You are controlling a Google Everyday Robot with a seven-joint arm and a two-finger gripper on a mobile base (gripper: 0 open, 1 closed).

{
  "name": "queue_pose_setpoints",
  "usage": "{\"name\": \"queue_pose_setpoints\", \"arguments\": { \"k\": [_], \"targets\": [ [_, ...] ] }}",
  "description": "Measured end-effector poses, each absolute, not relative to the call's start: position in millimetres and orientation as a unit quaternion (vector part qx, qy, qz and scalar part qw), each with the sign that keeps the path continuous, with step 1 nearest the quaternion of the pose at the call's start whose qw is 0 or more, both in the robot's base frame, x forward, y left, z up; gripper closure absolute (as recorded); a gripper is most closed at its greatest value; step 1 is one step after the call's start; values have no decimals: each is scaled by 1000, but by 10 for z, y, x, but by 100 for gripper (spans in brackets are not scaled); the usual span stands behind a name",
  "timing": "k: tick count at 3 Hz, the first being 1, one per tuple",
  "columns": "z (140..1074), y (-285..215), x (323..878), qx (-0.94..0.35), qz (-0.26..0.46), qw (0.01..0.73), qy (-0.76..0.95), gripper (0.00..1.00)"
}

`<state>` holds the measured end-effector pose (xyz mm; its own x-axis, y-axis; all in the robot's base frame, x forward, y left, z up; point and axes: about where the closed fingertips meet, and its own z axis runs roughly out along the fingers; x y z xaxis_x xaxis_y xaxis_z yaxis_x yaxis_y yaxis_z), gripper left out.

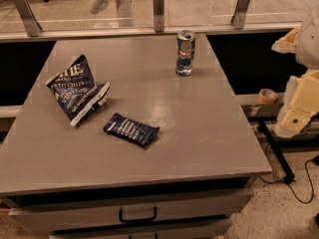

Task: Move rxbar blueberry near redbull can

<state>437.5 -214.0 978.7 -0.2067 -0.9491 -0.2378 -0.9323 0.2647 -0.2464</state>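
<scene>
While the gripper point(297, 106) is hanging off the right side of the table point(199, 133), low beside its edge and well apart from everything on top, its pale body is showing only partly at the frame's border, and it is wide open. The rxbar blueberry point(131, 129) is lying flat on the grey tabletop toward the front, left of centre, turned at a slant with white lettering facing up. The redbull can point(185, 53) is standing upright near the far edge, right of centre, well apart from the bar. A larger navy chip bag point(76, 89) is resting crumpled to the left, near the bar but not touching it. A roll of tape point(268, 95) is sitting on a ledge beyond the table's right side, between the table and the gripper
</scene>
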Motion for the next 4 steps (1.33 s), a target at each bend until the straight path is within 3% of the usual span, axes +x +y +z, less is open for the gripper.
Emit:
{"name": "queue_pose_setpoints", "arguments": {
  "k": [1, 2, 4],
  "targets": [
    [9801, -1794, 4286, -592, 12, 212, 777, 0],
    [9695, -1148, 4165, -563, 74, 260, 781, 0],
    [9295, -123, 4125, -524, 126, 264, 800, 0]
  ]
}}
